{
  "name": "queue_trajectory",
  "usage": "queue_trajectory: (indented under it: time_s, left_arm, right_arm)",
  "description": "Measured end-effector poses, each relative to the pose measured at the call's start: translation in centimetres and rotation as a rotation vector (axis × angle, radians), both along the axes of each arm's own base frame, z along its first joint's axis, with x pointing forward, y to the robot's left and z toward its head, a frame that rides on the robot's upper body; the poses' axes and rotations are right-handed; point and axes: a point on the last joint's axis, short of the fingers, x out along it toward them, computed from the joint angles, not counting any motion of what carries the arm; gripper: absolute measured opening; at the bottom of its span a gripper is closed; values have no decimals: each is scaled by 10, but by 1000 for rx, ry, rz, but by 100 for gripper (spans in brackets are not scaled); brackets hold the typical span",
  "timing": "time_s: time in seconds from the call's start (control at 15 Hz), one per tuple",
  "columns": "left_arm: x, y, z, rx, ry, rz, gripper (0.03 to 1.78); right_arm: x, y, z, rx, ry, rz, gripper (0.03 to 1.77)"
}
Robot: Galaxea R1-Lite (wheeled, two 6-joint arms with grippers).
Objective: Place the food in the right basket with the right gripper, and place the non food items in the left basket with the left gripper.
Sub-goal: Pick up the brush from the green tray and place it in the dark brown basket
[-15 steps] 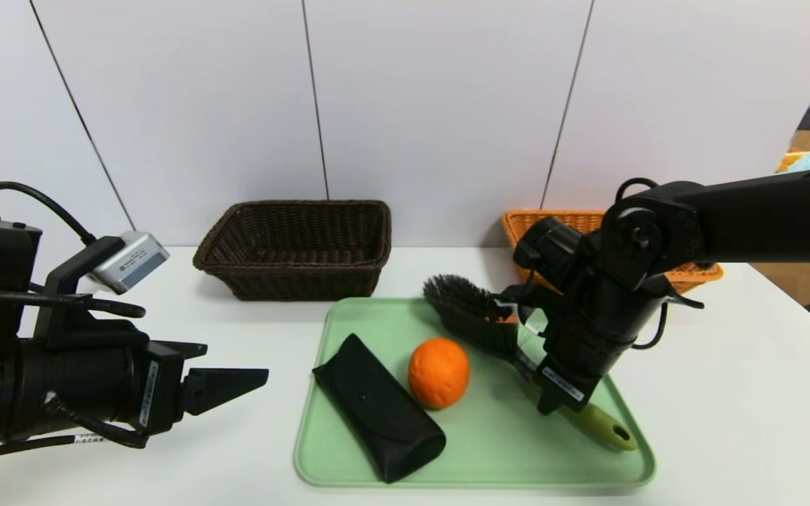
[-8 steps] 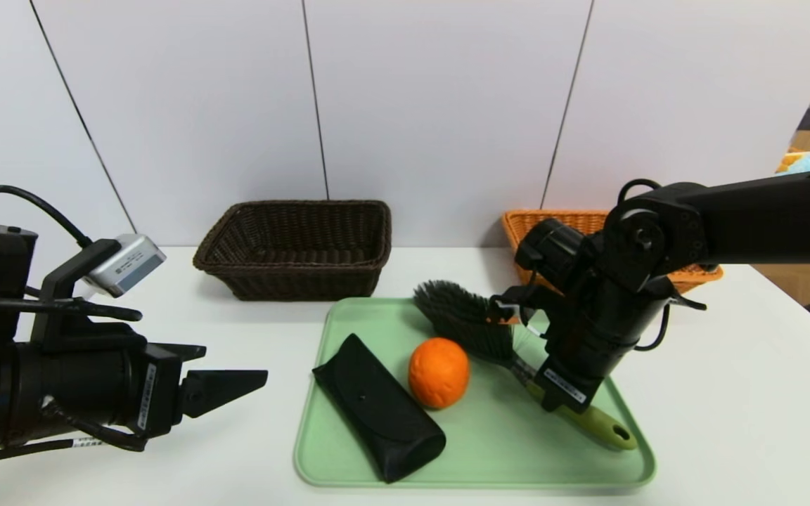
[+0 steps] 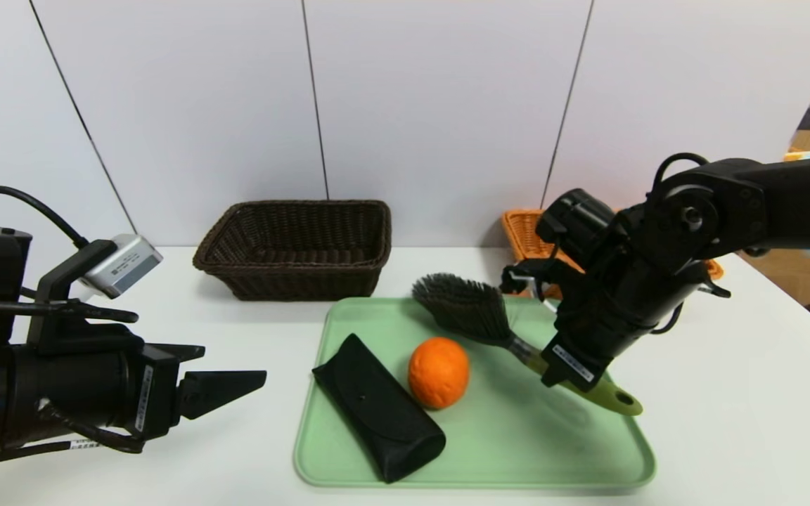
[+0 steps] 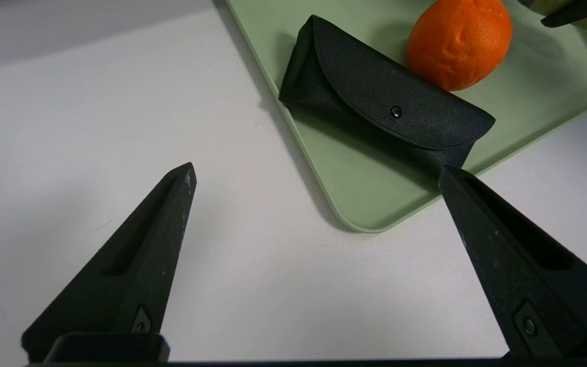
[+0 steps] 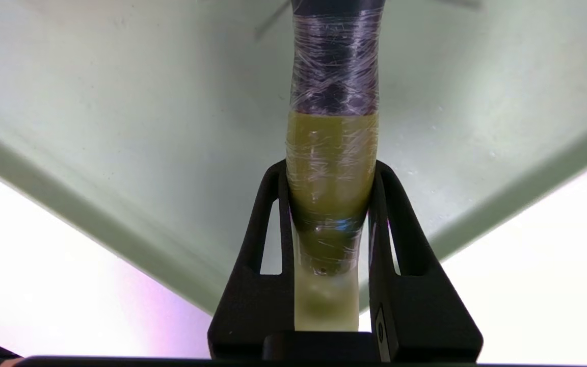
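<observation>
Right gripper [image 3: 553,376] is clamped on the brush [image 3: 472,313], fingers [image 5: 268,224] pinching the green part of the handle on both sides, w/ the taped black section just past the tips. Arm reaches in from the right edge, forearm roughly level, wrist bent steeply down over the right side of the green tray [image 3: 349,464]. Brush hangs tilted: bristle head up toward the back, handle end low near the tray's right rim; its shadow on the tray suggests it's off the surface, tho contact at the handle tip can't be ruled out.

Left gripper [image 3: 236,386] sits parked well up at the left over the white table [image 3: 728,393], pointing right toward the tray, fingers [image 4: 145,255] spread wide, nothing btwn them.

Orange [image 3: 438,372] rests mid-tray, just beside the black case [image 3: 377,414], which lies diagonally on the tray's left half, one end near the front rim. Dark brown basket [image 3: 296,246] stands at the back, left of centre. Light orange basket [image 3: 528,232] is back right, mostly hidden behind the right arm. Both baskets well apart from the tray items.
</observation>
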Motion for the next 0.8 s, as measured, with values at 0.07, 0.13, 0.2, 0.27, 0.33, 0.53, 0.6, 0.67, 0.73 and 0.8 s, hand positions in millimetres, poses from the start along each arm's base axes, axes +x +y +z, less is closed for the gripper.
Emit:
queue_trajectory:
  time_s: [0.07,0.13,0.2,0.27,0.33,0.53,0.6,0.67,0.73,0.8]
  left_arm:
    - [0,0,0,0,0,0,169]
    - [0,0,0,0,-1,0,169]
    - [0,0,0,0,-1,0,169]
    - [0,0,0,0,-1,0,169]
    - [0,0,0,0,-1,0,169]
    - [0,0,0,0,-1,0,169]
    - [0,0,0,0,-1,0,169]
    - [0,0,0,-1,-1,0,169]
    - [0,0,0,-1,-2,0,169]
    - [0,0,0,-1,-2,0,169]
  right_arm:
    - [-1,-1,3,6,-10,-2,40]
    - [-1,-2,5,9,-15,-5,40]
    - [-2,-2,6,11,-19,-6,40]
    - [-2,-2,7,13,-22,-6,40]
    - [-3,-3,7,13,-23,-6,40]
    - [-3,-3,5,10,-15,-6,40]
    - [-3,-3,4,10,-13,-5,40]
    - [-3,-2,4,18,-21,-4,40]
    - [-2,-2,5,29,-38,-3,40]
    - [-1,-1,6,38,-58,-4,40]
